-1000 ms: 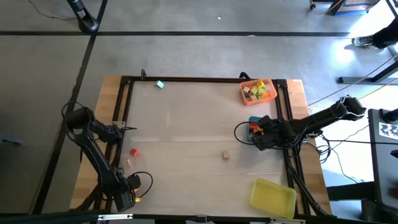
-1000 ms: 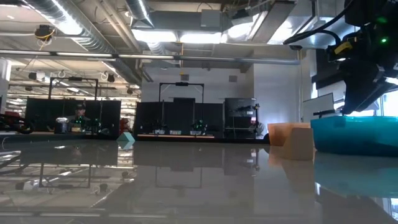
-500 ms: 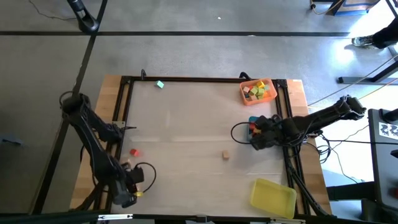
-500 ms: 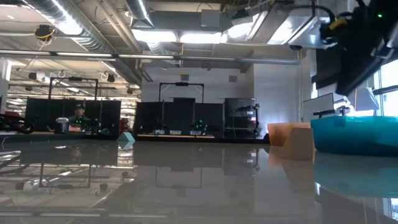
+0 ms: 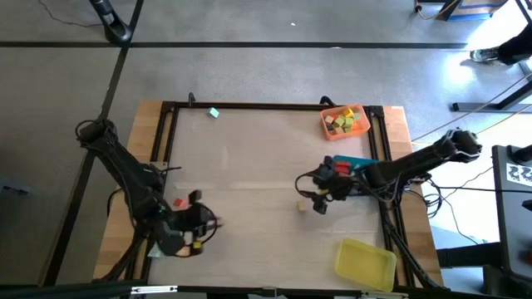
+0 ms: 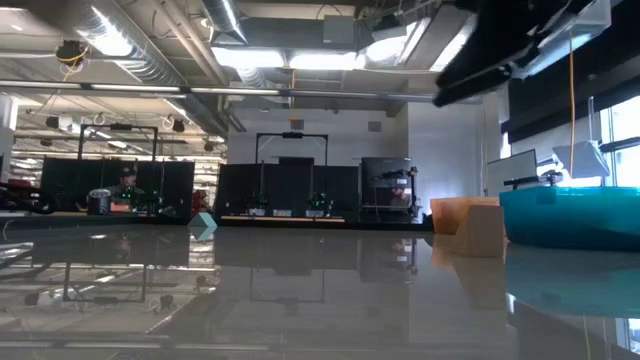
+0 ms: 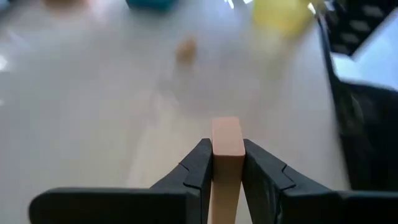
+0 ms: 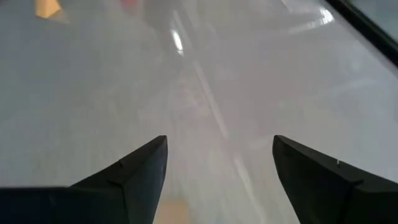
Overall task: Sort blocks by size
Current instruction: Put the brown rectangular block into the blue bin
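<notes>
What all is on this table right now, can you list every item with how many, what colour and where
Orange tray: one, far right corner, holding several mixed-colour blocks.
Blue tray: one, right side, partly under the right arm.
Yellow tray: one, near right corner.
Teal block: one, far edge, left of middle.
Red block: one, left side, near the left claw.
Tan block: one, middle right, just left of the right claw.
Tan bar: one, pinched between the left claw's fingers.
Left claw: shut on the tan bar, near left.
Right claw: open, empty, high over the table.
</notes>
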You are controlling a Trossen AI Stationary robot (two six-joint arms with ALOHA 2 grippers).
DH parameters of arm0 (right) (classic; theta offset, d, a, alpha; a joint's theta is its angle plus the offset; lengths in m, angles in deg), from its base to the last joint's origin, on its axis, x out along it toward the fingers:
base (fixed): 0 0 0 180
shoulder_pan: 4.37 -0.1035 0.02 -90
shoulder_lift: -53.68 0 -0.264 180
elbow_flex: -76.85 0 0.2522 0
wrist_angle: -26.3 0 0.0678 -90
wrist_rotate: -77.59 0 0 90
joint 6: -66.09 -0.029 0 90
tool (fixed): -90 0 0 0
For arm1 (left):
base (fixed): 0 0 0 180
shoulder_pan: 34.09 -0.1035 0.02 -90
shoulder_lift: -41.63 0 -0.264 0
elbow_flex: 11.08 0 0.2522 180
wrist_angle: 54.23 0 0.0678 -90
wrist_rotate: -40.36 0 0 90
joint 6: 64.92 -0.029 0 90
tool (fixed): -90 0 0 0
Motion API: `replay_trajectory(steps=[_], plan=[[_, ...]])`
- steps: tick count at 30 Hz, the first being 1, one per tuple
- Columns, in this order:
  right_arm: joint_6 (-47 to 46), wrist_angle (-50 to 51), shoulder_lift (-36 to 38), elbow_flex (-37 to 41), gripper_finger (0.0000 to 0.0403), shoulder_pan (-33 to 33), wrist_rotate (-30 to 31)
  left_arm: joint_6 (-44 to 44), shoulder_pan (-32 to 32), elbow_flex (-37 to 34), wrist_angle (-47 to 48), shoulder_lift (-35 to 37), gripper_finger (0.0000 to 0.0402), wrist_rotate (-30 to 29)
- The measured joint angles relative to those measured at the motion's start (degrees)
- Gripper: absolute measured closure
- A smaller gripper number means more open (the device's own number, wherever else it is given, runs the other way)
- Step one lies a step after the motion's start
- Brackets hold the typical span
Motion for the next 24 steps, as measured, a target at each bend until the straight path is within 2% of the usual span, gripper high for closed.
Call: replay_trajectory(steps=[5,11,17,24], plan=[[6.6,-13.6,-7.2,0.1,0.0117,0.0,-1.8,-13.1,-5.2,-0.2,-8.9,-0.3,0.0340,-6.9],[12.4,-35.3,-16.1,0.1,0.0117,0.0,-7.4,-25.3,-11.0,-0.2,-24.8,-2.9,0.0339,-7.8],[15.4,-56.5,-24.4,0.1,0.0117,0.0,-12.6,-28.7,-16.0,-0.2,-32.5,-7.1,0.0349,-8.2],[15.5,-66.8,-29.5,0.1,0.0117,0.0,-14.8,-33.6,-18.0,-0.2,-38.9,-10.1,0.0347,-3.5]])
